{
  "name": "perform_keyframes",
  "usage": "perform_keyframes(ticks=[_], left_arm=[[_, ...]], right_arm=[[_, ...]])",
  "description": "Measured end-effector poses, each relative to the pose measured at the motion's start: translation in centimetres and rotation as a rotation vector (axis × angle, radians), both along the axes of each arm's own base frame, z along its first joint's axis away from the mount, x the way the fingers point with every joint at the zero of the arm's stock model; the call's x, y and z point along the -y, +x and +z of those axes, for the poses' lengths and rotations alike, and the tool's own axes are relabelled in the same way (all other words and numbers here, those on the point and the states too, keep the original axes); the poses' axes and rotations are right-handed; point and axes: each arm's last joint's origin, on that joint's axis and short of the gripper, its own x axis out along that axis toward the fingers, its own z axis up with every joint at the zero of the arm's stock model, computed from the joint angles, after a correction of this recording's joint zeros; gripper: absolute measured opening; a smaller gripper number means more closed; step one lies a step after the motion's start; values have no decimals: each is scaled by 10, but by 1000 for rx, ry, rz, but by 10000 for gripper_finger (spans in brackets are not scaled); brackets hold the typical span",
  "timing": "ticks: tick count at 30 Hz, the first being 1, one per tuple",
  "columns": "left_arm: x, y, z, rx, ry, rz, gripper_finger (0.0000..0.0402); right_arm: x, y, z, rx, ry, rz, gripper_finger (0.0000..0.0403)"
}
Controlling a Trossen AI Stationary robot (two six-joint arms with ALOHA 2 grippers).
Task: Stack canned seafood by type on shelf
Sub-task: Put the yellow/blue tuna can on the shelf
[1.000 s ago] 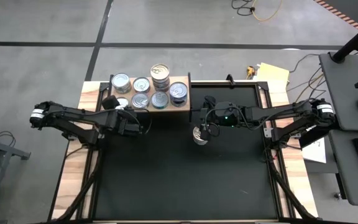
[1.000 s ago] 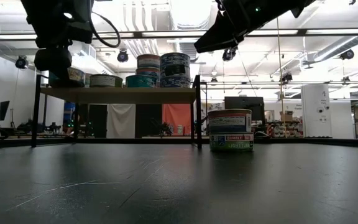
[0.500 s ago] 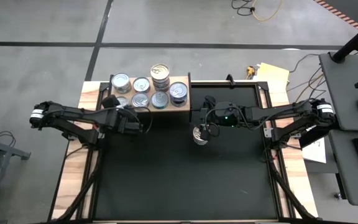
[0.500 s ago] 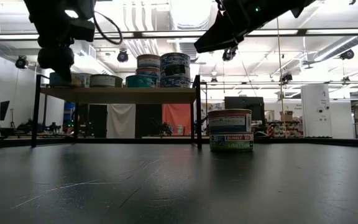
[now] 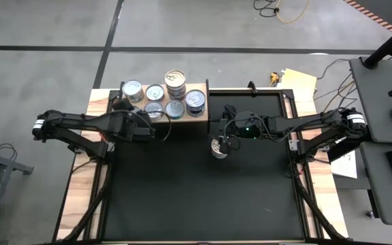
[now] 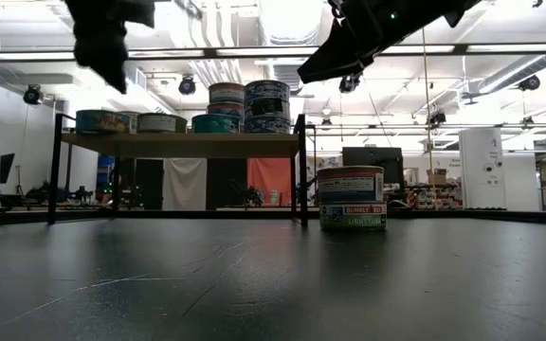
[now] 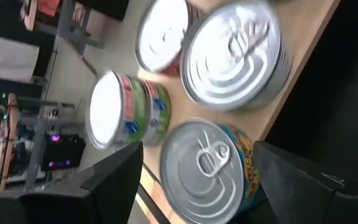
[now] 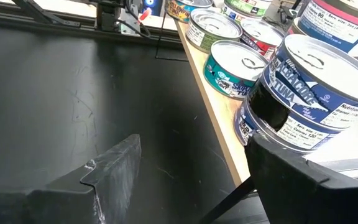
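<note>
The left gripper (image 5: 143,121) hovers over the shelf (image 5: 199,114) front-left cans, fingers (image 7: 114,177) apart and empty around a teal-labelled tin (image 7: 207,165). The right gripper (image 5: 218,131) hangs above a two-can stack (image 6: 351,198) on the black counter (image 5: 203,190), fingers (image 8: 114,165) spread, holding nothing.

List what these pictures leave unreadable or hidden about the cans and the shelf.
- Can stack on the table: high view, the right gripper overlaps its top.
- Shelf rear row: low view, front cans hide it.
- Far cans: left wrist view, labels blurred.
- Navy tuna stack: right wrist view, cut by the edge and the gripper's finger.
</note>
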Motion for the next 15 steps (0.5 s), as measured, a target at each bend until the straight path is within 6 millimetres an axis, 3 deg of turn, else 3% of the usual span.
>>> perform_keyframes(ticks=[4, 7, 10, 13, 15], left_arm=[[0, -1, 26, 31, -25, -61, 261], [2, -6, 44, 84, -99, -102, 217], [3, -15, 54, 129, -179, -131, 144], [2, -27, 59, 170, -231, -142, 44], [1, -35, 59, 189, -246, -141, 14]], right_arm=[[0, 0, 0, -4, 6, -2, 274], [0, 0, -1, -6, 7, -3, 278], [0, 0, -1, -7, 12, -5, 283], [0, 0, -1, -8, 15, -6, 288], [0, 0, -1, -8, 16, -6, 290]])
